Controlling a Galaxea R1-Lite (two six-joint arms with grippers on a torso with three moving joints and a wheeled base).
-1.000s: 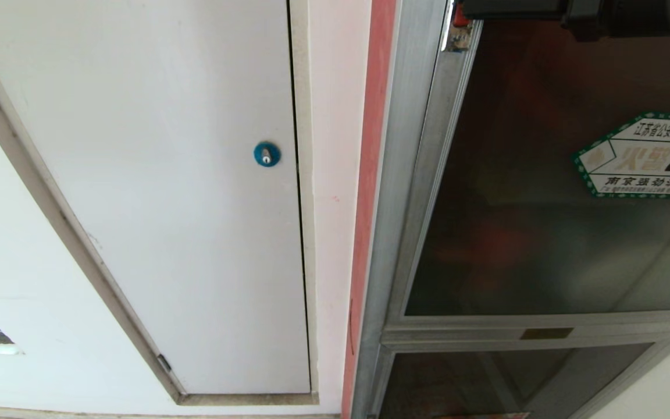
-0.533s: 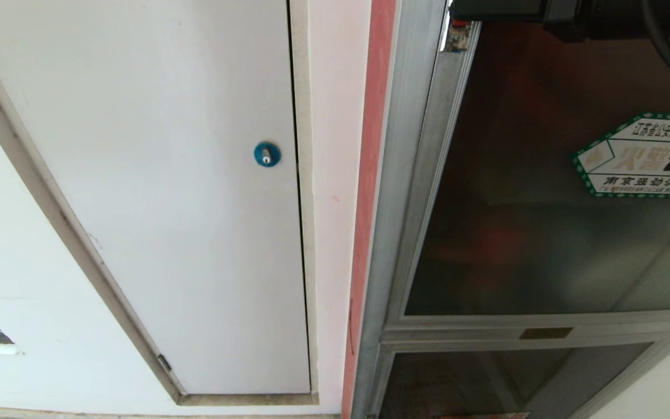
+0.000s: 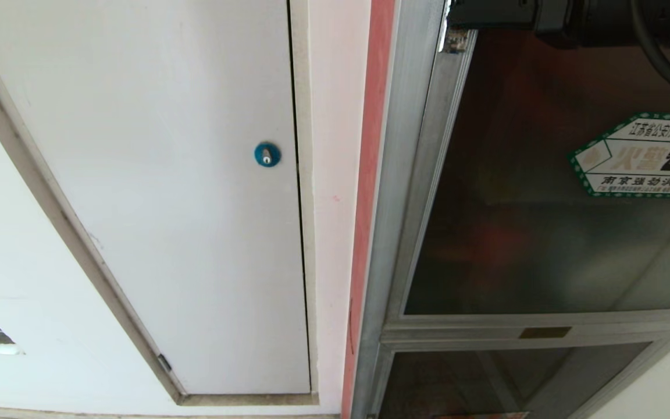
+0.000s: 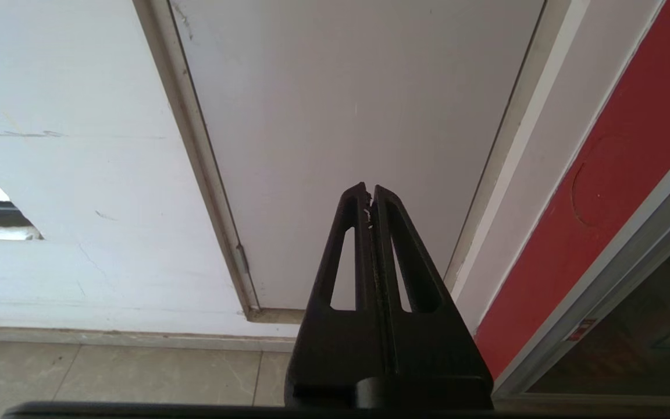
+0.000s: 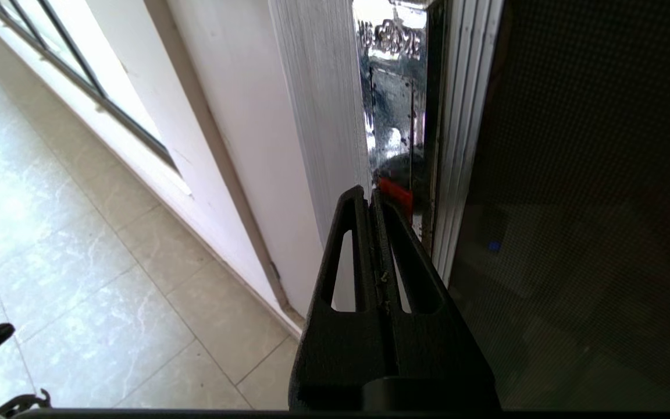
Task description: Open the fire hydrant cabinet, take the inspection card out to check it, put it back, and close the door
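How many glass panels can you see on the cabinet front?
2: the large tinted door carrying the green-bordered sticker, and a smaller glass panel directly below it. Others may lie out of view.

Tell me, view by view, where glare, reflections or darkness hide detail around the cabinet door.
Head view: the door glass is dark, showing only dim red shapes behind it; the sticker stays legible. Right wrist view: the shiny metal strip beside the door frame mirrors blotchy highlights, the glass is near black. Left wrist view: evenly lit, with a blown-out white patch at one edge.
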